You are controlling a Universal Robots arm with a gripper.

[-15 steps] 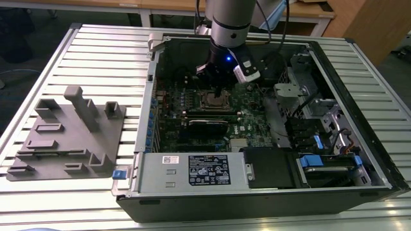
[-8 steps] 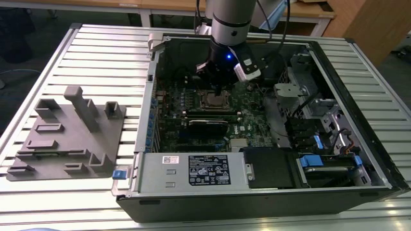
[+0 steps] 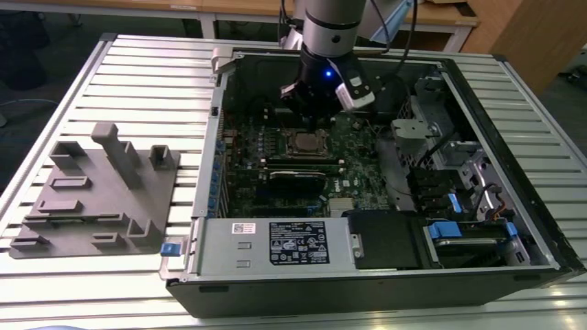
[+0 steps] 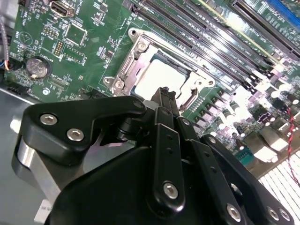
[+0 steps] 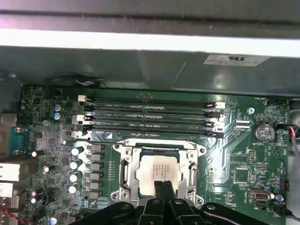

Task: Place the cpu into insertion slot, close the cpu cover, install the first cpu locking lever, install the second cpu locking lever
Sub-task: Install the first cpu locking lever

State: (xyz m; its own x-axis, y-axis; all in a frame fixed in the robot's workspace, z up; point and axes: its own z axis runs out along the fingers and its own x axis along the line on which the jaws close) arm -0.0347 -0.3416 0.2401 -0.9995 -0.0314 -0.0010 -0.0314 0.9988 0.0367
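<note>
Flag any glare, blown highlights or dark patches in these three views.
Second wrist view: part of the circuit board is blown white, the cpu top washed pale. First wrist view: a bright overexposed band along the case wall. Exterior view: even light, though the circuit board sits in shade.

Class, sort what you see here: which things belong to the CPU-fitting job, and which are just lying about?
Belong to the job: cpu, insertion slot, cpu cover, gripper.

Just lying about: grey fixture block, labelled silver box, memory slots, coin battery.
</note>
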